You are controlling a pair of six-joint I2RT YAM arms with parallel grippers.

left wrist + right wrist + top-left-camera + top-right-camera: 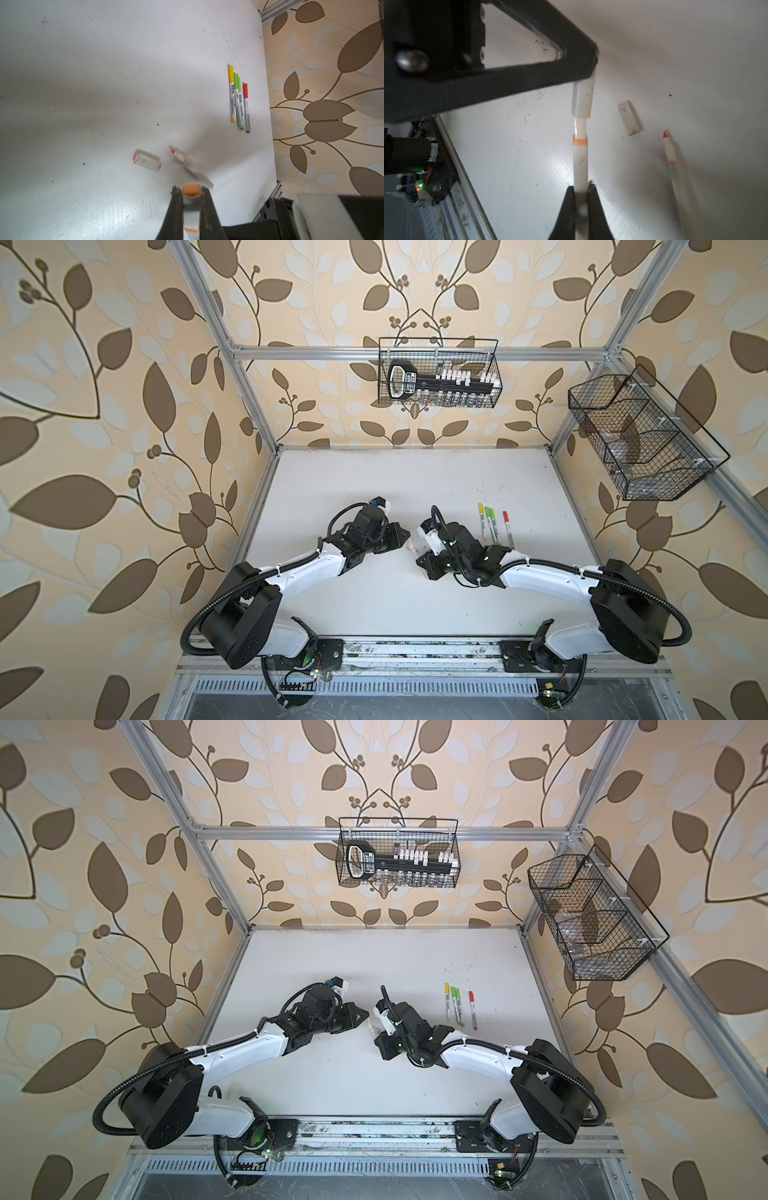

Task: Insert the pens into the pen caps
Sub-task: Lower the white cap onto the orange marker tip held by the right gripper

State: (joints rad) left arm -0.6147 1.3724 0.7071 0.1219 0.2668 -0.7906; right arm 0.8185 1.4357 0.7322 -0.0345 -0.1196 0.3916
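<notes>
Judging by what lies on the table [374,489], the job looks more than half done. Four slim pens [493,526], one yellow, two green and one red, lie side by side right of centre in both top views, each wearing its cap. A fifth pair is mid-join at the middle of those views, where the two arms meet nose to nose. The left tool [191,192] is clamped on a whitish cap [582,99] with an orange end. The right tool [580,187] is pinched tight on the translucent barrel of an orange-banded pen [580,162]. From the right wrist camera the pen's nib sits just inside the mouth of that cap. A stretch of pale neck shows between the cap's rim and the orange band, so I'd say it is not yet pushed home. One pair is left after that, lying on the table close to the tools. It is a red-tipped pen [672,166] with its nib bare and, just beside it but not touching, a loose cap [630,118], whitish with a pink end.
</notes>
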